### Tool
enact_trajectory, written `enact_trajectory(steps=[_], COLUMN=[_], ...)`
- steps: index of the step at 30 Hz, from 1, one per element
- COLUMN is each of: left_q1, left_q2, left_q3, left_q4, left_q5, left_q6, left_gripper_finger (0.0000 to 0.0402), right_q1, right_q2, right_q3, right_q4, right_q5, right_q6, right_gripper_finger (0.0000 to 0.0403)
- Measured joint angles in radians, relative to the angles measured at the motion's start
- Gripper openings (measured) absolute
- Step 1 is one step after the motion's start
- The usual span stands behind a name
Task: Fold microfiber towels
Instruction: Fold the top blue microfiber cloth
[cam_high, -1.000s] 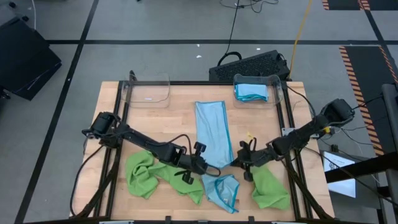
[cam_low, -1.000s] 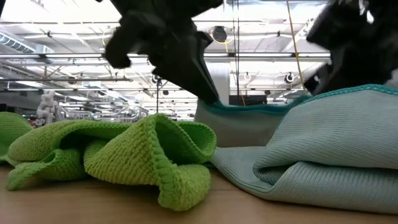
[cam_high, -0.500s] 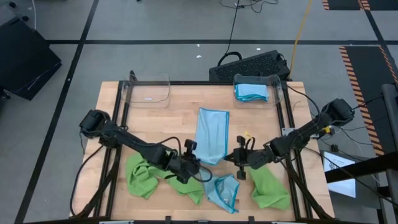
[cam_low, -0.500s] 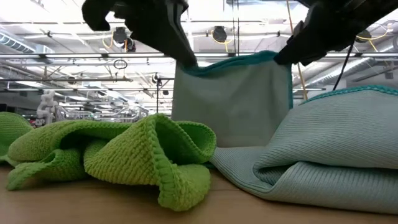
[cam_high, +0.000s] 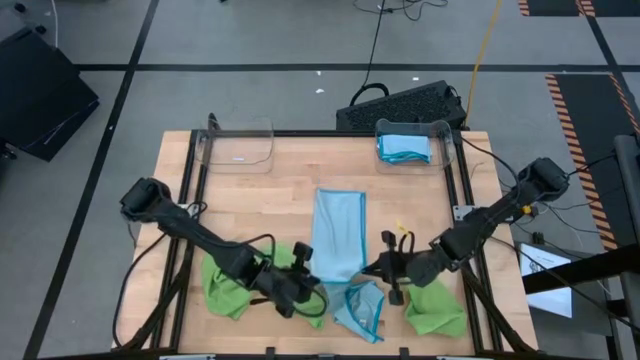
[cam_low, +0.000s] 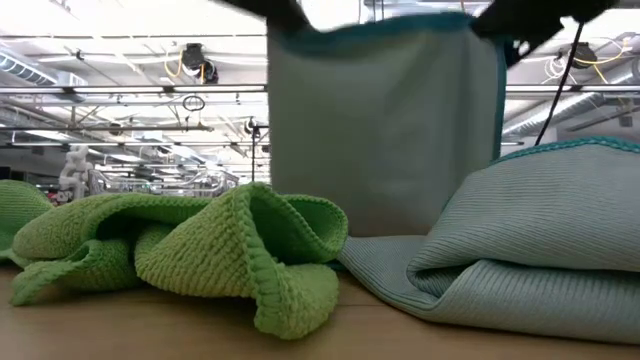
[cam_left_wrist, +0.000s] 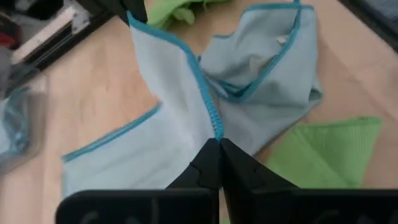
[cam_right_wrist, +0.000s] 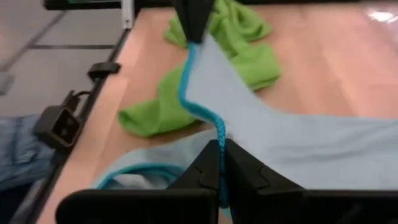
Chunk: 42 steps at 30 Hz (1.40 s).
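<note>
A crumpled lime-green microfiber towel (cam_high: 238, 283) lies at the left of the near edge of the pale wooden table (cam_high: 250, 195). The left gripper (cam_high: 304, 283) sits just above it, fingers pinched tight on the near left corner of a light blue microfiber towel with teal edging (cam_high: 338, 232). That blue towel runs as a long strip down the table's middle, its far end flat on the wood and its near edge lifted and stretched taut between the two grippers; in the low view it hangs like a curtain (cam_low: 385, 125). A second, crumpled light blue towel (cam_high: 358, 308) lies under that raised edge, near the table's front. The right gripper (cam_high: 380, 270) is clamped on the strip's near right corner, beside another lime-green towel (cam_high: 437, 308) at the front right. Bare wood lies open on both sides of the strip. At the back edge stand an empty clear plastic bin (cam_high: 238, 145) on the left and a clear bin holding folded blue towels (cam_high: 405, 146) on the right.
</note>
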Motion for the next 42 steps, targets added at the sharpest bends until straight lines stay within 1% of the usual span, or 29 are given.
enact_trajectory(steps=[3,8,13,18,20,23,25,29,32,37,42], left_q1=[-0.018,-0.019,0.061,0.174,0.216,0.284,0.327,0.388,0.421,0.458,0.500], left_q2=[-0.024,-0.053,-0.054,-0.053,-0.053,-0.053,-0.053,-0.052,-0.052,-0.052,-0.051], left_q3=[0.016,0.016,0.012,-0.040,-0.058,-0.090,-0.123,-0.166,-0.188,-0.203,-0.224], left_q4=[0.007,-0.024,-0.116,-0.158,-0.155,-0.133,-0.110,-0.068,-0.025,0.019,0.061], left_q5=[-0.051,-0.112,-0.147,-0.145,-0.130,-0.076,-0.043,0.007,0.048,0.059,0.102], left_q6=[-0.012,0.011,-0.010,-0.061,-0.059,-0.059,-0.059,-0.039,-0.019,0.007,0.035], left_gripper_finger=[0.0006,0.0004,0.0004,0.0008,0.0007,0.0004,0.0007,0.0010,0.0004,0.0011,0.0005], right_q1=[0.026,0.027,-0.059,-0.191,-0.253,-0.340,-0.389,-0.478,-0.532,-0.584,-0.606], right_q2=[0.000,0.000,0.000,0.000,0.000,0.000,0.000,0.000,0.000,0.000,0.000], right_q3=[0.064,0.109,0.102,0.048,0.016,-0.029,-0.058,-0.118,-0.152,-0.173,-0.174], right_q4=[-0.098,-0.174,-0.258,-0.267,-0.257,-0.232,-0.177,-0.037,0.013,0.024,0.030], right_q5=[0.077,0.139,0.164,0.159,0.125,0.054,0.010,-0.129,-0.185,-0.210,-0.212], right_q6=[0.004,-0.023,-0.035,-0.049,-0.048,-0.046,-0.066,-0.137,-0.146,-0.146,-0.162], right_gripper_finger=[0.0004,0.0004,0.0004,0.0004,0.0004,0.0004,0.0004,0.0004,0.0004,0.0004,0.0004])
